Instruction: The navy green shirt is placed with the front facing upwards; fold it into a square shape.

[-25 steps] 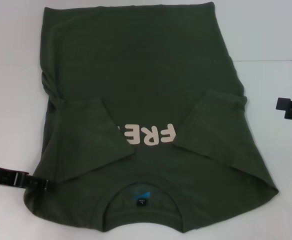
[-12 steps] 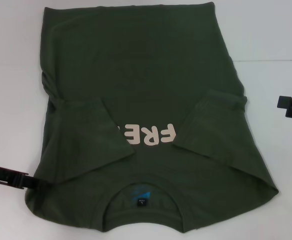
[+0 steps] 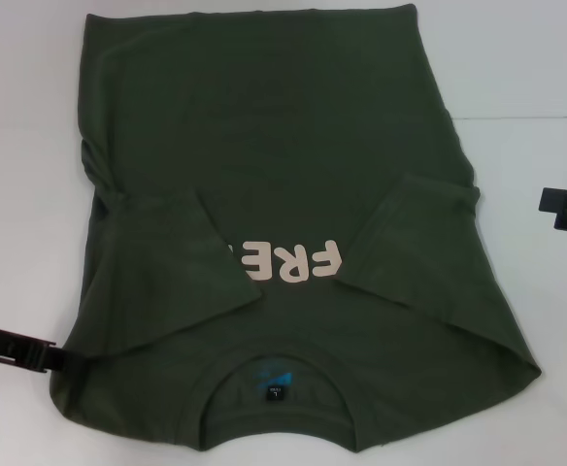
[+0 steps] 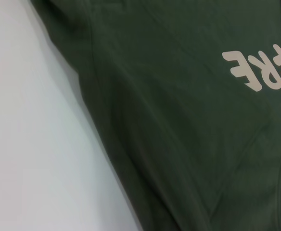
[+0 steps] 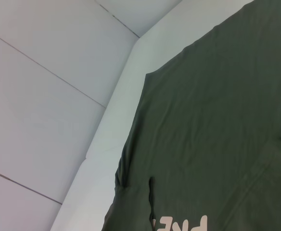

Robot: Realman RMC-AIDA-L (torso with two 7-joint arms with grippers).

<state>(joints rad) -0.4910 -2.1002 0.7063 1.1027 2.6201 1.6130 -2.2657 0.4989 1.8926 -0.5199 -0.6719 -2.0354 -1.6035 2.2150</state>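
Since a second ago the left gripper [image 3: 55,357] has barely moved at 8 o'clock, at the navy green shirt's near left edge; the right gripper [image 3: 565,206] barely shifted at 3 o'clock. Whether either gripper is apart or together I cannot tell. The shirt lies flat mid-bench [image 3: 536,58], sleeves folded inward. Probably next: folding hem toward collar, needing both grippers at the corners. No containers.

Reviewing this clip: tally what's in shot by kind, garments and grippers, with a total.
Shirts: 1, the navy green shirt, both sleeves folded inward over the chest.
Grippers: 2, the left gripper at the shirt's near left edge, the right gripper off the shirt to the right.
Table: 1, the white table.
Total: 4.
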